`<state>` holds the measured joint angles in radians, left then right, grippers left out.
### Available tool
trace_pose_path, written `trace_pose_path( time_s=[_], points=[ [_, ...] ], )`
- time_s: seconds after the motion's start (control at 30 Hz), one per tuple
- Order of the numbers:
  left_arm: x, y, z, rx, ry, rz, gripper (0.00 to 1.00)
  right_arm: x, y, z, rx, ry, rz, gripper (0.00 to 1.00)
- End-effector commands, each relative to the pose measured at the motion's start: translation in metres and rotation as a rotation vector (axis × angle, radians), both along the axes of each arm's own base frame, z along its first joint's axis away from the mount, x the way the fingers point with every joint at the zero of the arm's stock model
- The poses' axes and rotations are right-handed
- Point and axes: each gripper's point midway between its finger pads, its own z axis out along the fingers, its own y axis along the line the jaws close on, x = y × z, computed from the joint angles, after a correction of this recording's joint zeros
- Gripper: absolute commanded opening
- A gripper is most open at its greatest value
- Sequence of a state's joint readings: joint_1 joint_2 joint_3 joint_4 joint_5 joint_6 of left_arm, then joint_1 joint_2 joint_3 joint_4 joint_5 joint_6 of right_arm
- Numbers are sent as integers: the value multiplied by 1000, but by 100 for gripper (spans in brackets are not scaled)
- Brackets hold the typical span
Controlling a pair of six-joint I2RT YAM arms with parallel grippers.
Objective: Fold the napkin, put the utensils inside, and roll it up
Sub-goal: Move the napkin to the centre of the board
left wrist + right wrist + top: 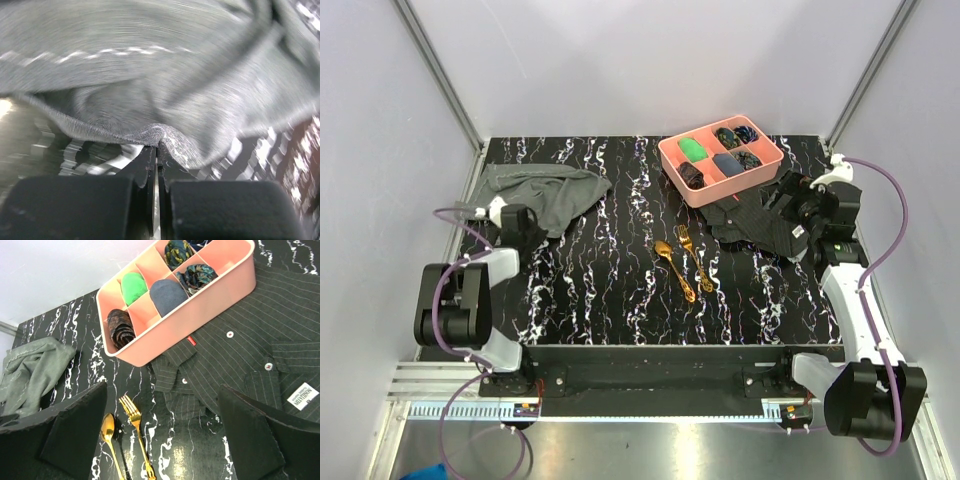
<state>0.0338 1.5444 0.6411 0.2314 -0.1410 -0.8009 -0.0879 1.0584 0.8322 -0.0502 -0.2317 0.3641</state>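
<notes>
Your left gripper pinches shut on a pale stitched hem of the grey napkin, the cloth ballooning above the jaws. Your right gripper stands wide and holds nothing, poised over a dark pinstriped shirt.

At mid-table the gold spoon and gold fork lie side by side, just apart. Behind the left gripper, the napkin sits crumpled at the far-left of the black marbled table. At the back, right of centre, a pink tray rests partly on the shirt.

The step in hand looks like spreading the cloth. Draw it toward open table left of the utensils, low and slow, and bring the right gripper across for an opposite corner so it lies flat before any fold. Stop short of the spoon.

The left wrist view is blurred; you cannot tell whether you hold a corner or mid-edge. The napkin's other corners are buried in its folds.
</notes>
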Motion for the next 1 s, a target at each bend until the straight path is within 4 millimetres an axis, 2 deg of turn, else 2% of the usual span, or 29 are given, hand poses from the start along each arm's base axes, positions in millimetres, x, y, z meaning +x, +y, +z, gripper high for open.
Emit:
trace_pose_path(
  time_s=[0.0, 0.07, 0.1, 0.17, 0.2, 0.23, 0.27, 0.3, 0.33, 0.37, 0.43, 0.47, 0.5, 0.53, 0.57, 0.63, 0.7, 0.73, 0.8, 0.83, 0.87, 0.9, 0.93, 0.97],
  points=[
    [16, -52, 59, 61, -187, -180, 0, 6, 9, 28, 6, -59, 58, 100],
    [13, -68, 69, 96, -205, -221, 0, 6, 16, 25, 23, -46, 95, 100],
    [10, -88, 72, 100, -214, -269, 0, 7, 18, 25, 28, -45, 108, 100],
    [7, -106, 77, 108, -223, -302, 0, 9, 25, 19, 40, -19, 136, 100],
    [2, -128, 77, 103, -227, -353, 0, 10, 27, 19, 36, -17, 146, 100],
    [0, -137, 77, 104, -227, -369, 0, 11, 30, 14, 35, 5, 155, 100],
    [0, -149, 78, 100, -229, -387, 0, 12, 38, 16, 28, 4, 180, 100],
    [-7, -172, 77, 96, -230, -440, 0, 13, 43, 14, 26, 14, 193, 100],
    [-8, -182, 77, 98, -231, -455, 0, 15, 48, 8, 24, 36, 208, 100],
    [-6, -195, 75, 94, -225, -474, 0, 14, 64, 10, 22, 38, 250, 100],
    [-11, -231, 80, 79, -242, -538, 0, 16, 77, 4, 24, 58, 282, 100],
    [-13, -246, 73, 77, -231, -566, 0, 17, 82, 5, 26, 59, 295, 100],
    [-24, -270, 72, 73, -232, -624, 0, 16, 93, 6, 27, 60, 320, 100],
    [-24, -286, 79, 69, -250, -651, 0, 17, 97, 2, 25, 74, 328, 100],
    [-27, -298, 71, 72, -232, -678, 0, 18, 102, 4, 27, 73, 340, 100],
    [-39, -323, 73, 43, -243, -748, 2, 17, 110, 2, 29, 86, 359, 100],
    [-44, -330, 75, 18, -251, -764, 16, 17, 114, 4, 25, 87, 369, 100],
    [-47, -326, 73, 20, -242, -759, 38, 15, 117, 3, 22, 98, 377, 100],
    [-51, -313, 87, 47, -256, -738, 68, 15, 121, 5, 5, 97, 387, 100],
    [-53, -299, 86, 84, -250, -704, 88, 13, 126, 0, -7, 116, 396, 100],
    [-60, -285, 102, 108, -264, -686, 94, 13, 129, 4, -22, 111, 405, 100],
    [-64, -273, 107, 131, -265, -662, 98, 13, 133, 4, -27, 116, 413, 100],
    [-68, -254, 104, 175, -254, -616, 99, 13, 138, -2, -29, 140, 425, 100],
    [-77, -237, 120, 187, -275, -595, 99, 11, 149, 1, -31, 137, 453, 100]
  ],
)
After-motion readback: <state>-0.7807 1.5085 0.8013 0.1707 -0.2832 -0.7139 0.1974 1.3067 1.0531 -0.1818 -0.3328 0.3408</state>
